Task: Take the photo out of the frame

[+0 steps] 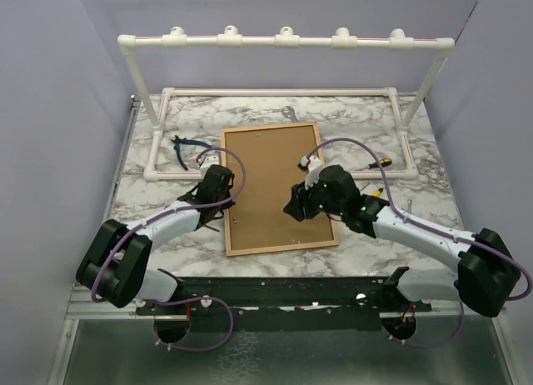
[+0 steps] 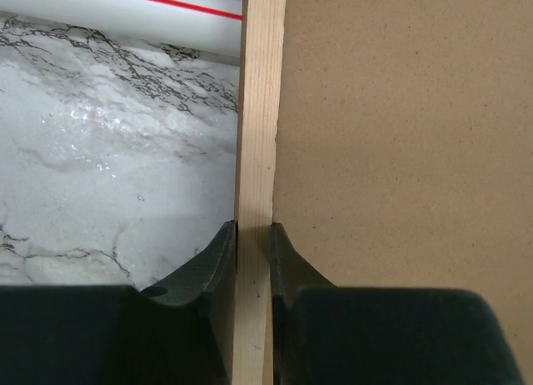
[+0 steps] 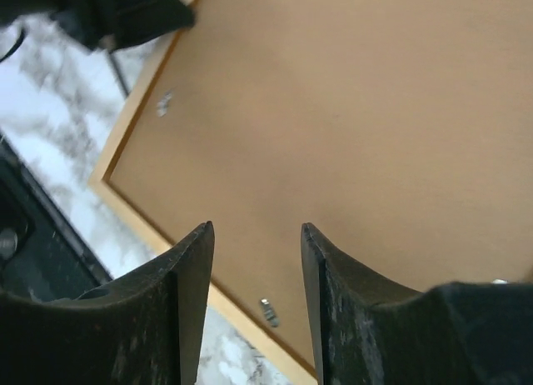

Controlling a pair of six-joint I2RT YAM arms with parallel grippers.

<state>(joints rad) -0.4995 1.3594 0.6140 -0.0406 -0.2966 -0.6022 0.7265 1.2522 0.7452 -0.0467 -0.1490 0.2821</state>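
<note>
Left hand (image 2: 253,260) pinching pale wooden border of frame (image 2: 260,110), right hand (image 3: 256,268) spread above plain brown back

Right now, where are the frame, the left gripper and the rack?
frame (image 1: 271,185): top view, middle of its brown back.
left gripper (image 2: 253,235): left wrist view, midway between its fingertips.
rack (image 1: 283,40): top view, middle of its top pipe.
</note>
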